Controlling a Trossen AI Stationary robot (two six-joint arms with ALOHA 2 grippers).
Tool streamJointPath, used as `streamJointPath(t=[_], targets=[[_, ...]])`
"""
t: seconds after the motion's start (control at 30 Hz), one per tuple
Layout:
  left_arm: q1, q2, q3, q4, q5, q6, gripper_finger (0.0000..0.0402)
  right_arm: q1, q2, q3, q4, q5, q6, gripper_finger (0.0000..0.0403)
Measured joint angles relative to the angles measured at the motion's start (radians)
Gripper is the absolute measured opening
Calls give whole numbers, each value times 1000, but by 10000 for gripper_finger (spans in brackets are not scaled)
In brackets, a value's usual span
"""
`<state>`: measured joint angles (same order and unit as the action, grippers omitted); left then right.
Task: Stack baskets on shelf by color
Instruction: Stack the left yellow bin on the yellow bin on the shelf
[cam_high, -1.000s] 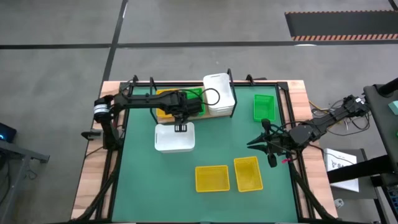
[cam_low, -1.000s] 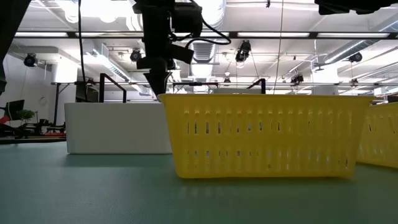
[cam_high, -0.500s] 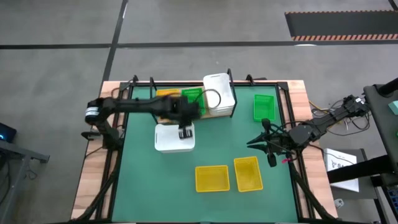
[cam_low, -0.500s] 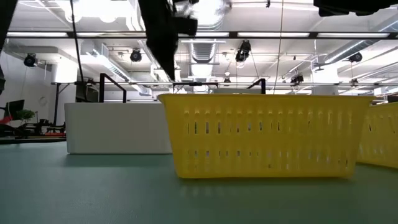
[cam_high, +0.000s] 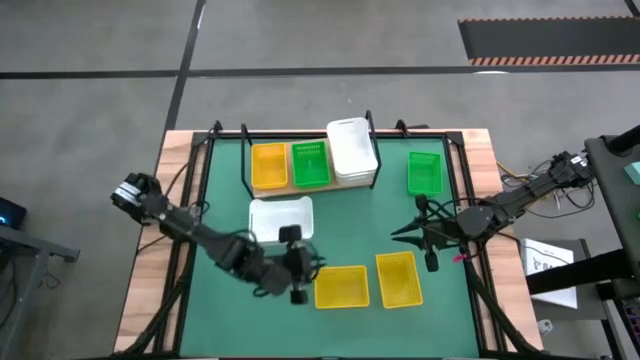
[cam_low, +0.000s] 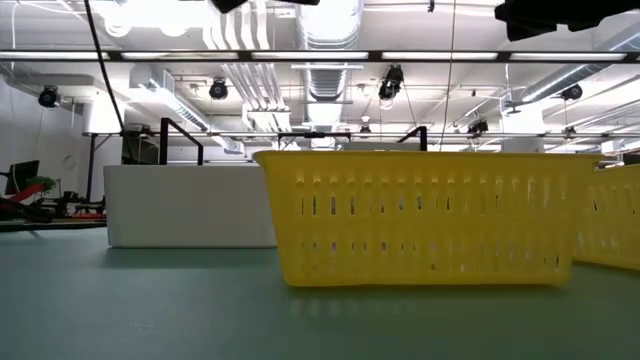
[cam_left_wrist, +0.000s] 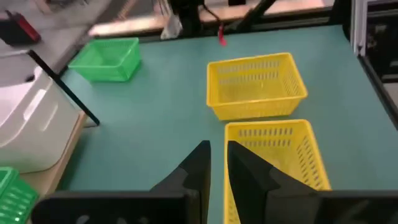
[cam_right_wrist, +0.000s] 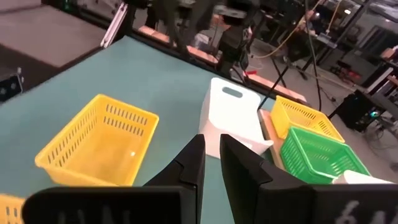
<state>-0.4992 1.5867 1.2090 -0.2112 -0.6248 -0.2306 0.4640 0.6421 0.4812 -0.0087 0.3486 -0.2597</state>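
On the shelf at the far edge sit a yellow basket, a green basket and a white stack. On the mat lie a white basket, two yellow baskets and a green basket. My left gripper hovers shut and empty just left of the left yellow basket, with the other yellow basket beyond it. My right gripper waits shut above the mat, between the green basket and the right yellow basket.
Green mat covers the table inside a black frame. Bare mat lies between the white basket and the right arm. In the low view a yellow basket stands close in front, with the white basket behind it.
My left arm has swung from above the white basket's far edge, just in front of the shelf, toward the table's near edge, and now hangs beside the left yellow basket. It has risen almost out of the low view. The baskets have kept their places.
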Motion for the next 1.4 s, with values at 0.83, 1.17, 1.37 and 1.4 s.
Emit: streamJointPath(t=[0.83, 1.17, 1.37, 1.4], targets=[[-88, -19, -124, 89, -59, 106, 37, 13, 373, 276, -122, -109, 321, 141], [-88, -19, -122, 94, -59, 212, 37, 61, 614, 518, -521, -149, 472, 120], [-87, 6, -117, 150, 83, 214, 38, 98, 708, 640, -769, -173, 565, 107], [-87, 22, -112, 149, 129, 211, 39, 106, 719, 653, -779, -176, 566, 105]])
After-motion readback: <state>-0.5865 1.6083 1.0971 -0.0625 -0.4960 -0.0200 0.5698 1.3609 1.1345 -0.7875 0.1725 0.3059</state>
